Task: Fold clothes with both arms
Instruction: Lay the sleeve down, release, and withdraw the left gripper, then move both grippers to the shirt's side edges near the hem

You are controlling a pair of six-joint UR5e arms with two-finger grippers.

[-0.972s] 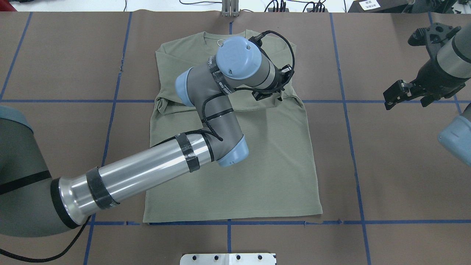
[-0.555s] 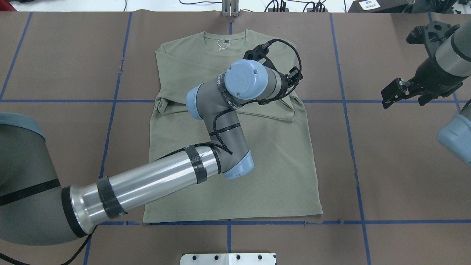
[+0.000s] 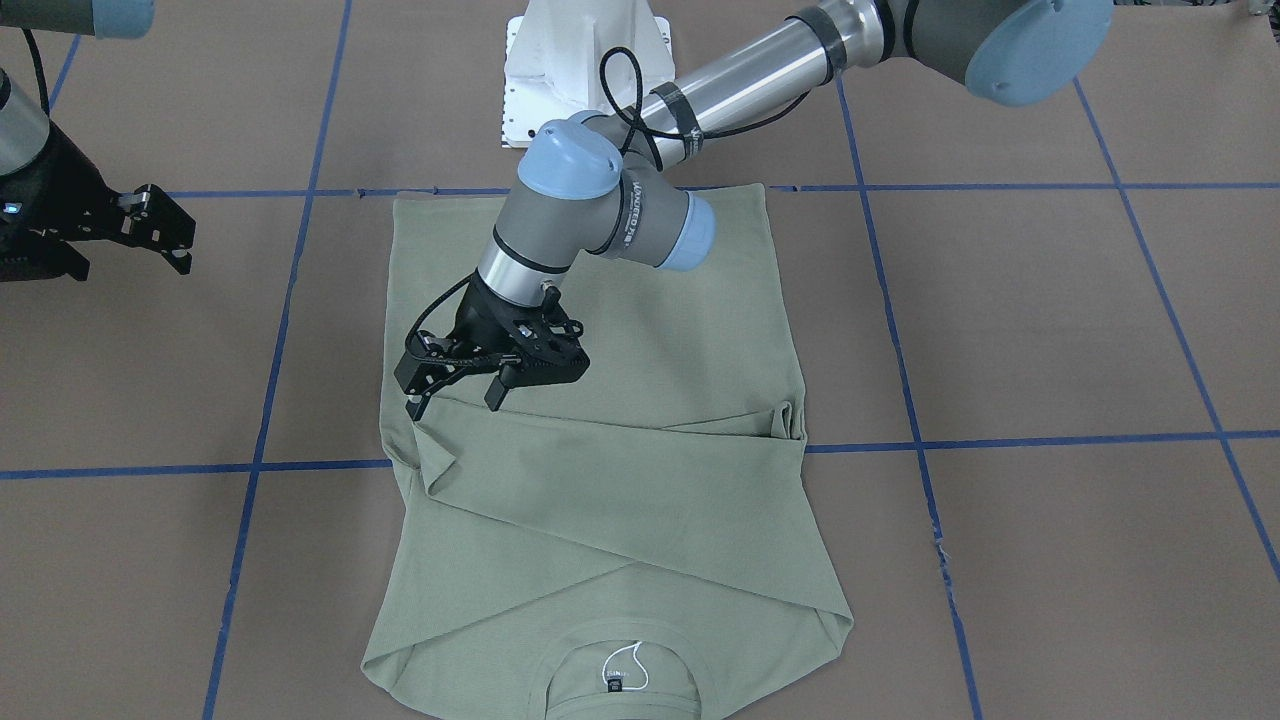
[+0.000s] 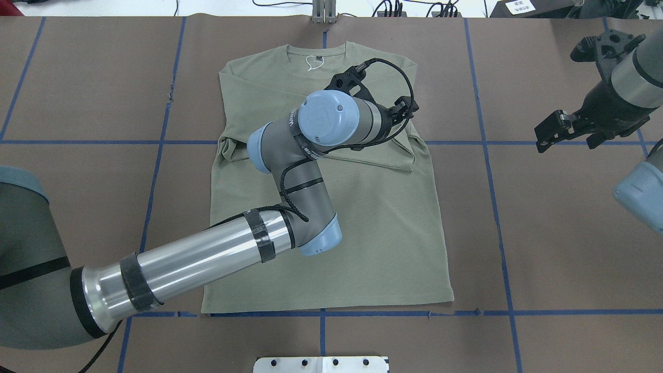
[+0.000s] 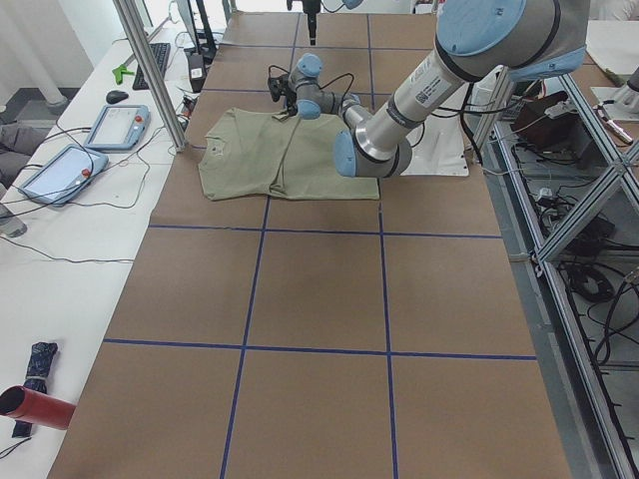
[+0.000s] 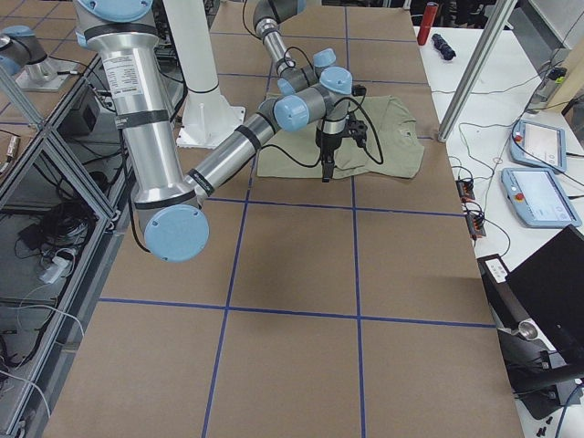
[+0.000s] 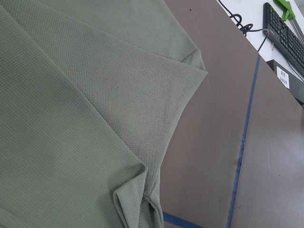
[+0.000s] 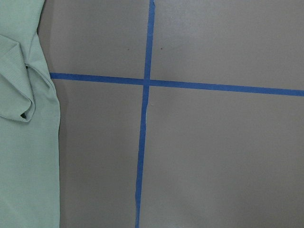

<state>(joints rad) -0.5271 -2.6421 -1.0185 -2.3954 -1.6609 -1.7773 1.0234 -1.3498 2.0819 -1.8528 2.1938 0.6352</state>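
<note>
Overhead exterior: left arm over shirt

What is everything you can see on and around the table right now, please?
shirt: one, sage green, flat mid-table, sleeves folded across the chest
table: one, brown with blue tape grid, under everything
pedestal base: one, white, at the table's robot edge
handheld screens: two, grey-blue, side bench
left gripper: one, black, jaws open over the shirt's folded sleeve edge
right gripper: one, black, jaws open over the table, apart from the shirt
</note>
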